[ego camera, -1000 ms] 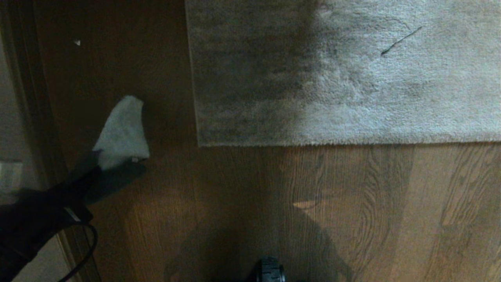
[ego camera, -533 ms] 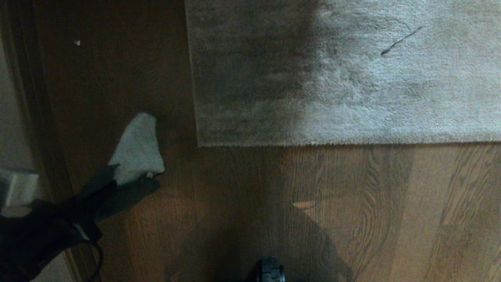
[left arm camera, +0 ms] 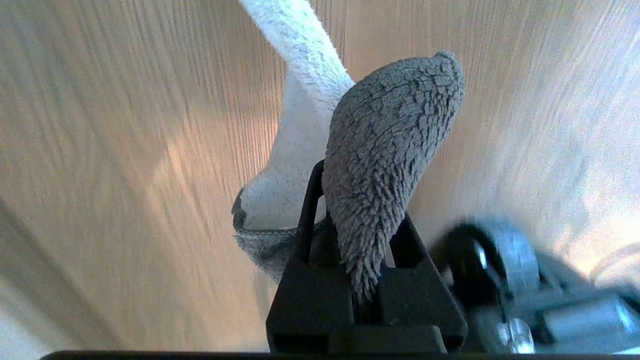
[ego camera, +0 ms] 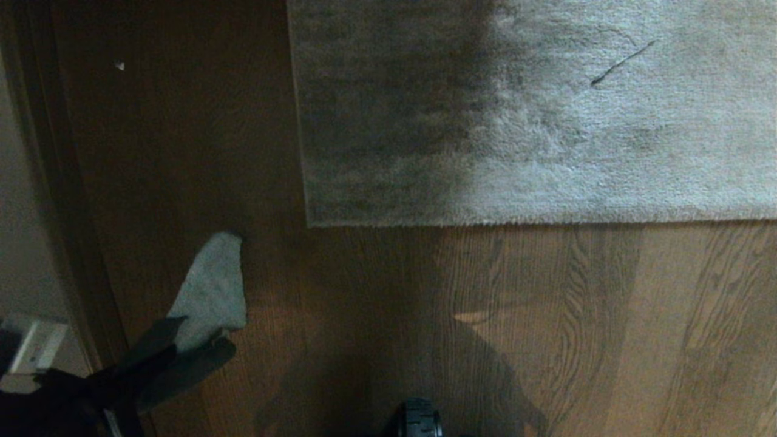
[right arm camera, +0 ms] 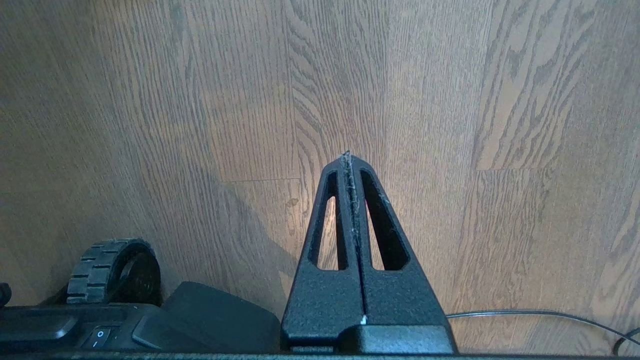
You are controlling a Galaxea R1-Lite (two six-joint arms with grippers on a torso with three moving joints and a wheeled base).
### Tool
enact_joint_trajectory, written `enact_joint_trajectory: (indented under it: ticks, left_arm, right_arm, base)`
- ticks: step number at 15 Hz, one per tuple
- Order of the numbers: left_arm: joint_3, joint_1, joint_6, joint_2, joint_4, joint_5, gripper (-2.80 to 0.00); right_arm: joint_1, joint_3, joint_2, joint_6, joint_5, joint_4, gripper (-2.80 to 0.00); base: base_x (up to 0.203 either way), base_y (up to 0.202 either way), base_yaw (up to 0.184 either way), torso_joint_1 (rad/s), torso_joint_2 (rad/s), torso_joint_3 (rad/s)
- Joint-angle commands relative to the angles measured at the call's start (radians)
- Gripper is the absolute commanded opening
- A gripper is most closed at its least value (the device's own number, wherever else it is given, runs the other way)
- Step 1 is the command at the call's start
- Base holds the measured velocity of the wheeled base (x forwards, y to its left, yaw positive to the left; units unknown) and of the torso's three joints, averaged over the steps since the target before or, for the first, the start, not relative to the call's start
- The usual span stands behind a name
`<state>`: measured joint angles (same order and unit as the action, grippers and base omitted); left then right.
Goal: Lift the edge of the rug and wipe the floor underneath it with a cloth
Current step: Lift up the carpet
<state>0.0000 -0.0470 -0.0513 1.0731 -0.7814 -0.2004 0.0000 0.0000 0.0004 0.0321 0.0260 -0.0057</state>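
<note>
Beside the rug edge, cloth in left pincer.

Left gripper clamped low at left, right gripper closed

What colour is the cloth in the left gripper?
Whitish and dark grey cloth, seen best in the left wrist view.

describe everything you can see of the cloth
The cloth is a small whitish and dark grey terry piece with a nubby, shaggy pile. It is clamped in the shut left gripper at the lower left of the head view, one end pinched between the jaws, the rest folded and sticking out past them over the brown wood floor, a short way from the rug edge.
</note>
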Motion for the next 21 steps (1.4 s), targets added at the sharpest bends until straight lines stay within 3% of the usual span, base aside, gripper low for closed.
enact_joint_trajectory:
  ticks: [1,7,10,15,21]
  left_arm:
    - [0.000,0.001,0.001,-0.126,0.128,0.000,-2.80]
    - [0.000,0.004,0.001,-0.491,0.510,0.010,-2.80]
    - [-0.006,0.022,-0.001,-0.676,0.648,0.055,-2.80]
    - [0.000,0.028,-0.004,-0.866,0.743,0.197,-2.80]
    - [-0.002,0.044,-0.007,-1.073,0.772,0.216,-2.80]
  right_arm:
    - [0.000,0.000,0.000,0.000,0.000,0.000,-2.80]
    - [0.000,0.000,0.000,0.000,0.000,0.000,-2.80]
    - [0.000,0.000,0.000,0.000,0.000,0.000,-2.80]
    - [0.000,0.000,0.000,0.000,0.000,0.000,-2.80]
    - [0.000,0.000,0.000,-0.001,0.000,0.000,-2.80]
  base:
    - [0.000,0.000,0.000,0.000,0.00,0.000]
    - [0.000,0.000,0.000,0.000,0.00,0.000]
    - [0.000,0.000,0.000,0.000,0.00,0.000]
    - [0.000,0.000,0.000,0.000,0.00,0.000]
    - [0.000,0.000,0.000,0.000,0.00,0.000]
